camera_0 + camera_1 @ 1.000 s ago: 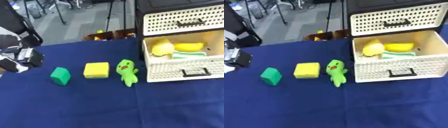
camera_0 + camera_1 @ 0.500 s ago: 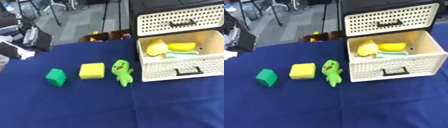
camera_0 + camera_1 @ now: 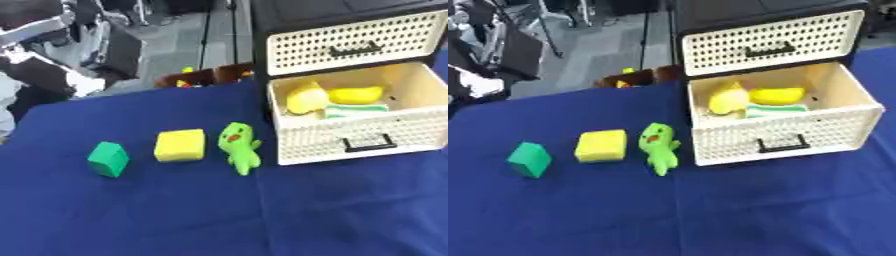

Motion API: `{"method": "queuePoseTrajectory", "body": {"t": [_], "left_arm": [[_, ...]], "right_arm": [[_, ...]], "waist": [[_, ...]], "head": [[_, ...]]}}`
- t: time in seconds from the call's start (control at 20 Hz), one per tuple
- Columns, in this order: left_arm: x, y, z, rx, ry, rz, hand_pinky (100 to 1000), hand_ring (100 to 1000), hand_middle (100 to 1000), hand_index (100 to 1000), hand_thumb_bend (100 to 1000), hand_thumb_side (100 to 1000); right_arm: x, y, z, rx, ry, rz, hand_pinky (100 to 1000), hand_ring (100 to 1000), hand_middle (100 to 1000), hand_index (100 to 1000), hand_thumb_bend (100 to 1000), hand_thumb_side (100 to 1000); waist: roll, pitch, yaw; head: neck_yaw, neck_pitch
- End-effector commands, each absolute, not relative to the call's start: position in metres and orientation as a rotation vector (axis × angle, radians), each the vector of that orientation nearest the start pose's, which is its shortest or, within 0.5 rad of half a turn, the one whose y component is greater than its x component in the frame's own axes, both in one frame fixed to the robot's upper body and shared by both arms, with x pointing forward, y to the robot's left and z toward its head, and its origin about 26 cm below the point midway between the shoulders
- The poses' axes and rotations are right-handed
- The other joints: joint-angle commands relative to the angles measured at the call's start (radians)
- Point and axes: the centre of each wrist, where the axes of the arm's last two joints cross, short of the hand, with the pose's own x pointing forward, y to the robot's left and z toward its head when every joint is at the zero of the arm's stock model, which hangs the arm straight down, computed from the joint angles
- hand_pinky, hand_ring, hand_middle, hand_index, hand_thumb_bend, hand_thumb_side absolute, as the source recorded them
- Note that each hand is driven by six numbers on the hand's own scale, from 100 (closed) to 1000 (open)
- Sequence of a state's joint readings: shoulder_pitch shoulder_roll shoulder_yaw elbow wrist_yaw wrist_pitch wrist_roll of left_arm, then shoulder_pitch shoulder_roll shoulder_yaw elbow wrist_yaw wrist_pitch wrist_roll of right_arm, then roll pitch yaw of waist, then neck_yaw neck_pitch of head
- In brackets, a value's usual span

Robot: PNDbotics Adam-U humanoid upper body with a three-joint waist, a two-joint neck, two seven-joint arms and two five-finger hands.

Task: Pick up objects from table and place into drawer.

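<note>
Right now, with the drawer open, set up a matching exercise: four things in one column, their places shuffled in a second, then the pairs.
Things:
1. green block
2. yellow sponge
3. green toy figure
4. striped cloth

Places:
A. on the table, next to the open drawer's front
B. inside the open drawer
C. leftmost of the row on the table
D. middle of the row on the table

Pairs: 1-C, 2-D, 3-A, 4-B

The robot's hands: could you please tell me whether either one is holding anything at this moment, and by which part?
Nothing is visibly held. The green block, yellow sponge-like block and green dinosaur-like toy all lie untouched on the blue tablecloth; a gripper can be made out at the top left.
</note>
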State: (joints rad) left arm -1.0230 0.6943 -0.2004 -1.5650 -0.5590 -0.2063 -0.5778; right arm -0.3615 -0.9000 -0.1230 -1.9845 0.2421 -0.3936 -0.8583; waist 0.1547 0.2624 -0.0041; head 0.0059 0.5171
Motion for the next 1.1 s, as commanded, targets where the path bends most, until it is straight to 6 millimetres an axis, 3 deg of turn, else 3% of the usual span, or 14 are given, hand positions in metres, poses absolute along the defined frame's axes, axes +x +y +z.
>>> {"method": "queuePoseTrajectory", "body": {"t": [0.05,0.55,1.1], "left_arm": [[0.38,0.231,0.391,-1.196,2.443,2.178,543,635,552,695,138,451],[0.406,0.182,0.39,-1.013,2.613,2.087,485,586,491,679,149,475],[0.414,0.146,0.381,-0.843,2.702,2.078,455,560,453,680,167,506]], "right_arm": [[0.279,-0.343,0.32,0.92,2.861,-0.035,588,714,629,803,100,1000],[0.281,-0.336,0.325,0.874,2.872,-0.003,588,713,627,802,100,1000],[0.283,-0.33,0.327,0.85,2.89,0.035,586,710,624,802,100,1000]], "waist": [[-0.003,-0.024,-0.007],[0.014,-0.025,-0.037],[0.029,-0.031,-0.061]], "head": [[0.001,-0.001],[0.021,-0.004],[0.019,-0.005]]}}
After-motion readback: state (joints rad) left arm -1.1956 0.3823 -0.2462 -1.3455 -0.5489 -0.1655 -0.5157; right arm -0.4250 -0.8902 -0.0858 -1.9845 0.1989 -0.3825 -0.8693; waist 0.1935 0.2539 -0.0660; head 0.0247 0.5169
